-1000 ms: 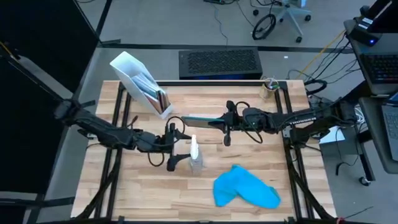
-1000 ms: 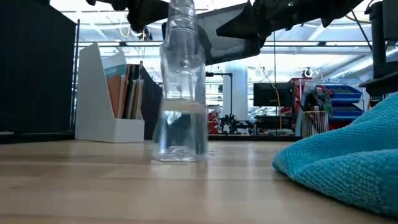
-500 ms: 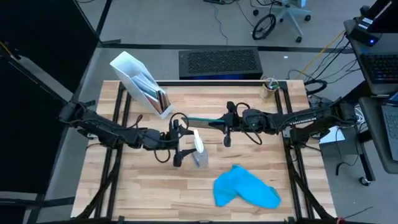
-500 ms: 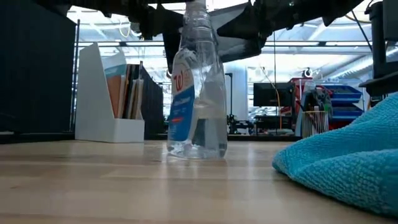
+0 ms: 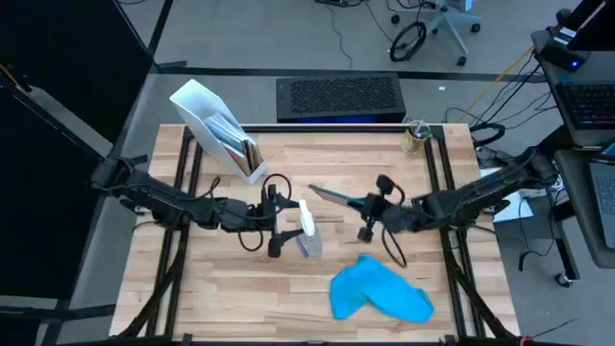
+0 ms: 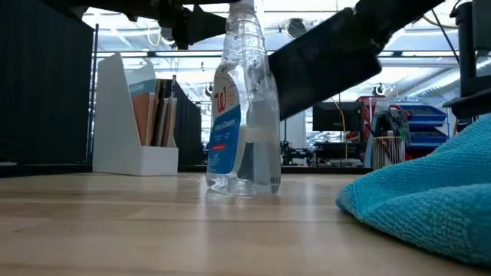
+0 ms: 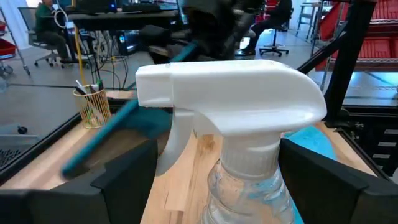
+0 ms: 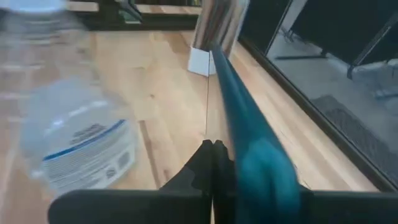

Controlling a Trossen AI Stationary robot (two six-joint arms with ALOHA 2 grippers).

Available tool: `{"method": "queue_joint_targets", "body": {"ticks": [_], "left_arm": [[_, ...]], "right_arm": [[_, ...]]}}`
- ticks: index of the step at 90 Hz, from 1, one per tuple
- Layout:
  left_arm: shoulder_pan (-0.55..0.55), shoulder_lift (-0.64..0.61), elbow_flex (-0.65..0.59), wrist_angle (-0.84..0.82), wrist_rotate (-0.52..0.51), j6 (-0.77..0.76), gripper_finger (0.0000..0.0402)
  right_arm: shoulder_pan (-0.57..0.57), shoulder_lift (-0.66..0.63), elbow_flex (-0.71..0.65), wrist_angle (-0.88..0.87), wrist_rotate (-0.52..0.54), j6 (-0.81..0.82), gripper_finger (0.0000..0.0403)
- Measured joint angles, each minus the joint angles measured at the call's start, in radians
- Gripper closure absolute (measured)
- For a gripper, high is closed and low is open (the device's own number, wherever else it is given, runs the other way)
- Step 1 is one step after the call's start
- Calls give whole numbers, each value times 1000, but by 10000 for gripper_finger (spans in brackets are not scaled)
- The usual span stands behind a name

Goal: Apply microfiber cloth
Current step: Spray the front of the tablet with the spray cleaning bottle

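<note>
Microfiber cloth (image 5: 380, 292) is lain bunched at the near right of the table (image 5: 221, 288), untouched. Spray bottle (image 5: 306, 233) stands mid-table, straddled by the left gripper (image 5: 281, 231) with fingers spread wide. Dark tablet (image 5: 338, 198) is clamped edge-on and tilted by the right gripper (image 5: 368, 206), just beyond the cloth.

I see the microfiber cloth (image 5: 380, 294) lying crumpled on the wooden table (image 5: 221, 288), bright sky-blue, irregular in outline, with soft folds and a looped texture up close. It sits near the spray bottle (image 5: 306, 234), toward the table's front edge, apart from it, untouched.
</note>
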Motion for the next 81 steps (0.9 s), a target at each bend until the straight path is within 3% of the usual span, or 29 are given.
{"method": "queue_joint_targets", "body": {"ticks": [9,34,81], "left_arm": [[0,0,0,0,-3,0,91],[0,0,0,0,-3,0,91],[0,0,0,3,3,-2,91]], "right_arm": [[84,11,0,-2,82,-42,394],[248,-38,0,1,154,-98,394],[247,-47,0,43,89,-158,394]]}}
